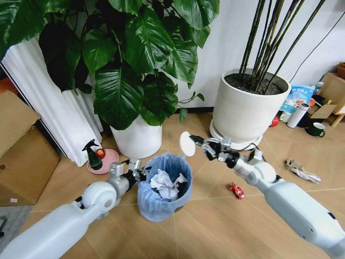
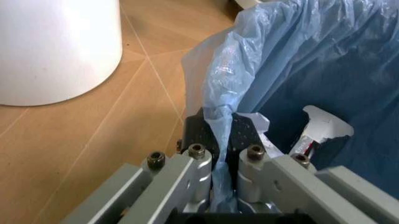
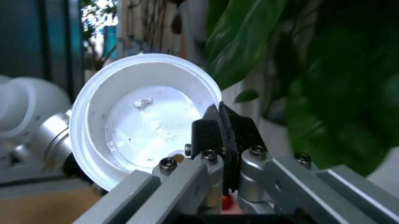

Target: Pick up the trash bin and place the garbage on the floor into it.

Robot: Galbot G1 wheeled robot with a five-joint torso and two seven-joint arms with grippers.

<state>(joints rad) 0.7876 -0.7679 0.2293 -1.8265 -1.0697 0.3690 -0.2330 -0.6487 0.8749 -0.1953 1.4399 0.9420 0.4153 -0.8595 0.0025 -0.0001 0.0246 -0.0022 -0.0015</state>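
Note:
The trash bin [image 1: 160, 195], dark with a crinkly light-blue bag, hangs just above the floor with crumpled white paper [image 1: 165, 184] inside. My left gripper [image 1: 139, 174] is shut on its rim, the bag [image 2: 219, 119] pinched between the pads. My right gripper [image 1: 196, 142] is shut on the edge of a white round disc [image 1: 186, 144], held upright above the bin's far right rim. The disc [image 3: 142, 121] faces the right wrist camera. A red crushed wrapper [image 1: 236, 190] and a silvery wrapper [image 1: 301, 170] lie on the floor to the right.
Two large white plant pots [image 1: 138, 138] [image 1: 249, 108] stand behind the bin. A dark green spray bottle on a pink saucer [image 1: 96, 156] sits at the left, cardboard boxes [image 1: 21, 151] further left. A mug [image 1: 317, 129], a flask [image 1: 297, 115] and a blue-white packet [image 1: 298, 97] are at the far right.

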